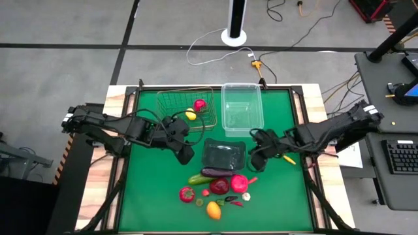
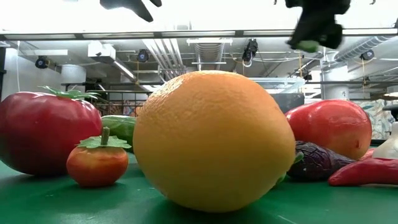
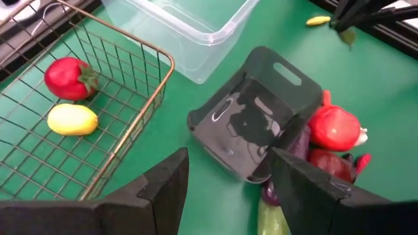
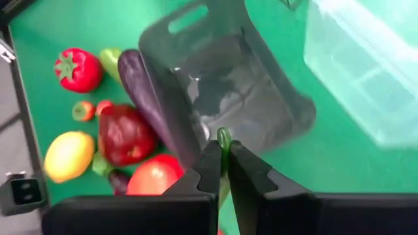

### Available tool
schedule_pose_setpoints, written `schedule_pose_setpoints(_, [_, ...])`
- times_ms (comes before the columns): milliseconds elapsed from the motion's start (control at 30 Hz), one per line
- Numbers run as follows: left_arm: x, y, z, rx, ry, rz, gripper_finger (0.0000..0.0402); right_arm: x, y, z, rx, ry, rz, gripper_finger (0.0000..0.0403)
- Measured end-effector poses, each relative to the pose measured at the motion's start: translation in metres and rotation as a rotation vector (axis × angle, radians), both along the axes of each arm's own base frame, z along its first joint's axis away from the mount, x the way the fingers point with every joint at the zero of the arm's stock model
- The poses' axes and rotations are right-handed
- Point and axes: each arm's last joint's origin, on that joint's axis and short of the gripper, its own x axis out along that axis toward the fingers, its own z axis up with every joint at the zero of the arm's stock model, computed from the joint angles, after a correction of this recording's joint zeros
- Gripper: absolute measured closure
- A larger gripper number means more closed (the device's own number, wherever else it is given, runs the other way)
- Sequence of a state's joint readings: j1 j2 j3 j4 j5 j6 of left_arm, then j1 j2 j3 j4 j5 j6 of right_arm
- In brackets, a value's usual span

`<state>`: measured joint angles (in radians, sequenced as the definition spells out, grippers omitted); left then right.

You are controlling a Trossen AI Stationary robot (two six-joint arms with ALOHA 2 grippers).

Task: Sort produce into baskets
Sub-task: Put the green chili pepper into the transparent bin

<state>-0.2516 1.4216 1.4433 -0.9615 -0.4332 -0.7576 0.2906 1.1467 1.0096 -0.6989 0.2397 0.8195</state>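
Two fruits are lying in the wire basket [image 1: 185, 106], a green chili [image 4: 224, 140] is being carried, clenched in the right gripper [image 4: 223, 171], beside the dark tray [image 1: 224, 155], the left gripper [image 3: 225, 186] is being held released and empty, and most produce [image 1: 219, 188] is waiting unsorted.

This is a robotics lab or workshop rather than a home. The green-topped table [image 1: 147, 196] stands on a bare grey concrete floor [image 1: 65, 72] with loose cables [image 1: 287, 46] across the upper middle of the overhead picture and a desk with a keyboard [image 1: 398, 156] at its right edge. At table level, exposed ceiling ducts [image 2: 165, 53] and strip lights fill the upper half.
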Motion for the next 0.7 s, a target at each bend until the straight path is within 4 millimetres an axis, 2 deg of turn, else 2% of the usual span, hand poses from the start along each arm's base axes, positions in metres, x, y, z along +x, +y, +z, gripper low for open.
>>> schedule_pose_setpoints(133, [-0.001,-0.003,0.0,-0.018,-0.008,0.012,0.0206,0.025,-0.002,0.002,-0.076,-0.003,0.061,0.039])
schedule_pose_setpoints(400, [-0.002,-0.01,0.0,-0.041,-0.017,0.014,0.0206,0.073,-0.002,-0.008,-0.177,0.065,0.153,0.039])
schedule_pose_setpoints(700, [-0.005,-0.018,0.0,-0.062,-0.023,0.008,0.0206,0.095,0.002,-0.017,-0.219,0.109,0.205,0.039])
